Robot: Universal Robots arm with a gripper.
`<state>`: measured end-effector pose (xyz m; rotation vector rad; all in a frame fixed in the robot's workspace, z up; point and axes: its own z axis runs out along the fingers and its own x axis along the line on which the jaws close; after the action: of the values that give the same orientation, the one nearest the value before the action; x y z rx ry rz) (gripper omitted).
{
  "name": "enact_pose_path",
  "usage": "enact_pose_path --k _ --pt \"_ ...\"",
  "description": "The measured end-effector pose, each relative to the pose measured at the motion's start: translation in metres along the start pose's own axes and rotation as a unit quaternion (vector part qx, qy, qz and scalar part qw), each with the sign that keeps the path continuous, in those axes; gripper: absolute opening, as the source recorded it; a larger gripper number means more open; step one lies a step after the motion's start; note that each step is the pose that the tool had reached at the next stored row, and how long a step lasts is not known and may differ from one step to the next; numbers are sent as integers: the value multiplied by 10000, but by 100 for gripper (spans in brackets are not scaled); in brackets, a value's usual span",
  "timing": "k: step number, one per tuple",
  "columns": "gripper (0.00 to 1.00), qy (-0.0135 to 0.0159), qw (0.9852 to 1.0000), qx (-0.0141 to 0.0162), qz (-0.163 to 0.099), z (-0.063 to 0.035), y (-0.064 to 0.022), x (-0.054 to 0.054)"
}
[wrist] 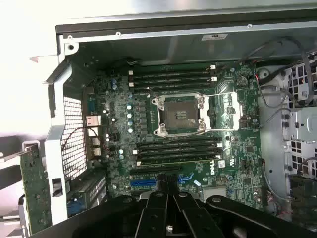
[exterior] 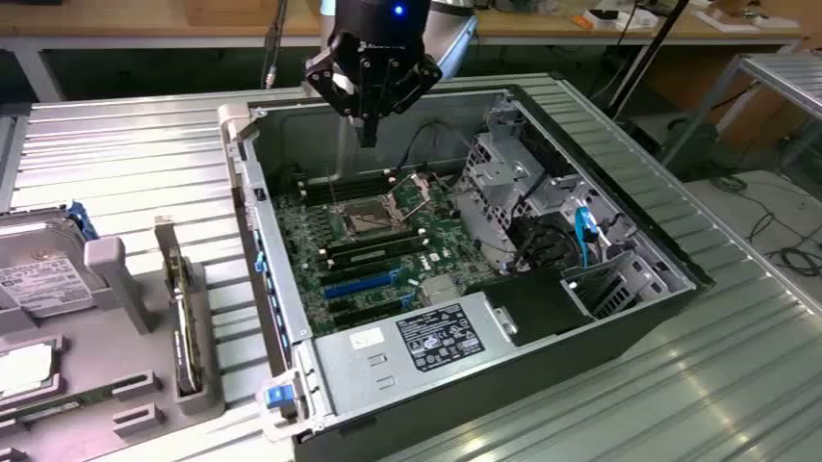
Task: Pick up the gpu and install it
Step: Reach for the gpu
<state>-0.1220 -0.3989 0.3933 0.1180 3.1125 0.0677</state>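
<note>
The gpu (exterior: 188, 322) stands on edge in a slot of a grey holder on the exterior view's left, outside the computer case, with its silver bracket end pointing away. Its green board (wrist: 32, 191) also appears beside the case wall in the wrist view. My gripper (exterior: 369, 130) hangs over the far end of the open case, well away from the gpu. Its black fingers (wrist: 159, 208) are shut together with nothing between them. Below it lies the green motherboard (wrist: 237, 148) with a bare CPU socket (wrist: 178, 115) and a blue expansion slot (wrist: 143, 182).
The open computer case (exterior: 627, 166) lies on a ribbed metal table. It holds a power supply (exterior: 430, 337), drive cages (exterior: 514, 178) and loose cables (exterior: 584, 231). A silver hard drive (exterior: 33, 279) sits in the grey holder (exterior: 110, 279) beside the gpu.
</note>
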Motion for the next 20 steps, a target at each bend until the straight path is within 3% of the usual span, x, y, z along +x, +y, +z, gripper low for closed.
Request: enact_pose_path --k 9,20 --pt "11 0 10000 0 0 0 0 1" --pt "11 0 10000 0 0 -9 -90 196"
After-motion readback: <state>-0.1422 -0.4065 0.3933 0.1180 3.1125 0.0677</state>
